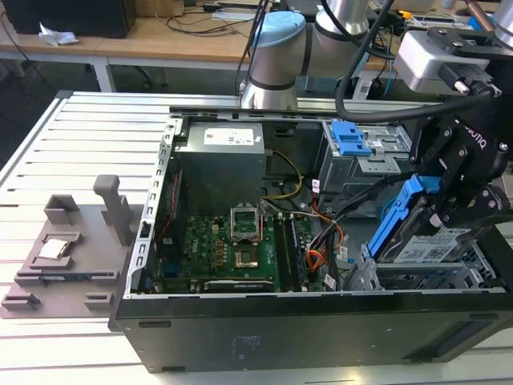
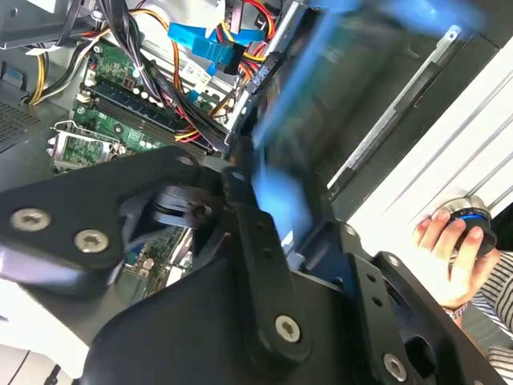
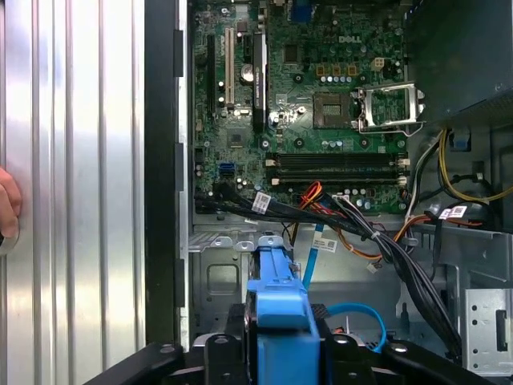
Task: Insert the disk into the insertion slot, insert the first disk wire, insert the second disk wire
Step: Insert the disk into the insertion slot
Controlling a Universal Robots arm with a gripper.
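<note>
In the exterior view my black gripper (image 1: 434,205) is part open around the disk (image 1: 429,243), a silver drive with a white label in a bright blue carrier (image 1: 403,215). The disk is tilted, its lower end sitting in the mouth of the insertion slot (image 1: 405,279), the silver perforated cage at the case's near corner on that view's right. In the first wrist view the blue carrier (image 3: 280,303) runs out from between my fingers over the cage floor (image 3: 218,281). Loose black and orange wires (image 3: 357,228) and a blue cable (image 3: 358,314) lie beside it.
The open computer case holds the green motherboard (image 1: 232,245), a power supply (image 1: 220,156) and a grey bay with a blue latch (image 1: 350,138). A grey fixture (image 1: 68,249) lies on the slatted table at the exterior view's left. A person's hand (image 2: 450,245) rests beside the case.
</note>
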